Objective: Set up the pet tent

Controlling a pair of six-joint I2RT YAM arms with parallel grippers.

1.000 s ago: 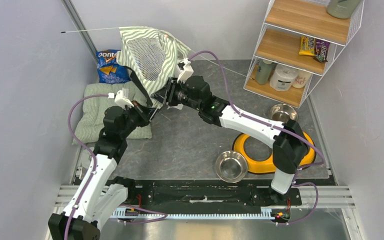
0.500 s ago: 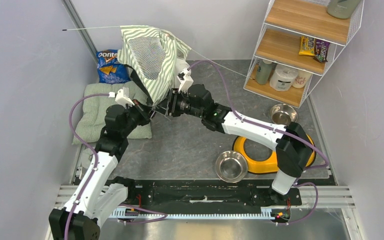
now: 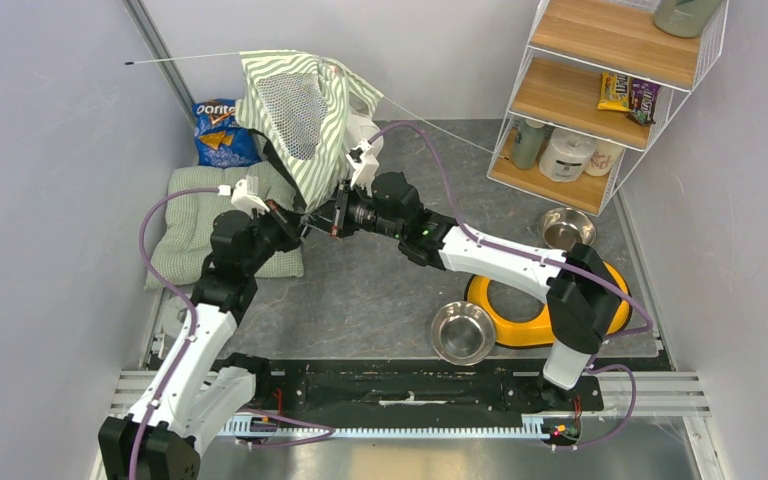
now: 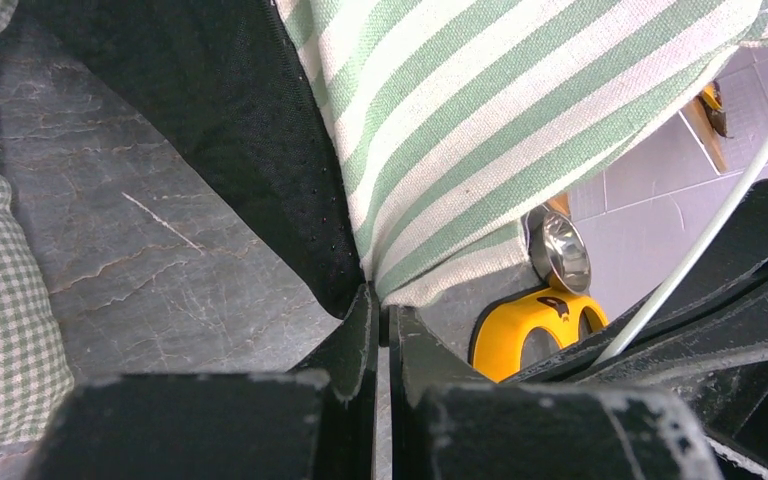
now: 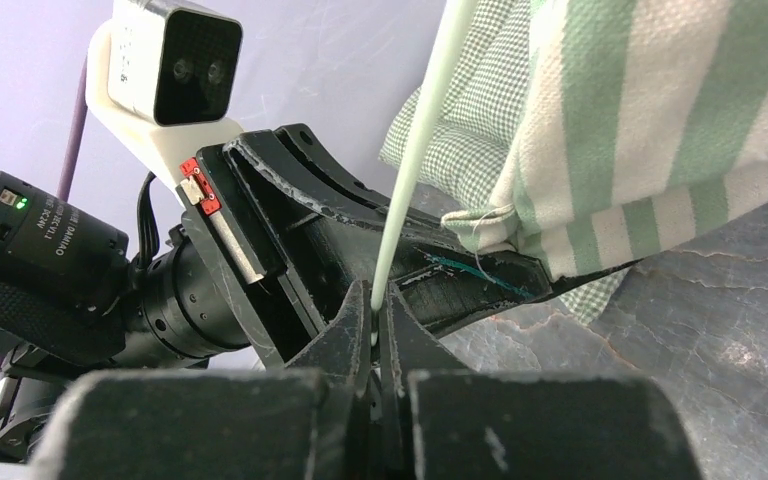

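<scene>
The pet tent, green-and-white striped fabric with a white mesh panel, hangs bunched at the back left, thin poles sticking out to both sides. My left gripper is shut on the tent's lower corner, where striped cloth meets black fabric. Right beside it, my right gripper is shut on a thin pale pole that rises between its fingertips next to the striped hem.
A pale green checked cushion lies left, a blue chip bag behind it. The yellow double-bowl holder and two steel bowls sit at the right. A wire shelf stands at the back right.
My right gripper has closed on the pole and moved a little toward the left gripper. The tent's fabric rose slightly. The left arm barely moved.
</scene>
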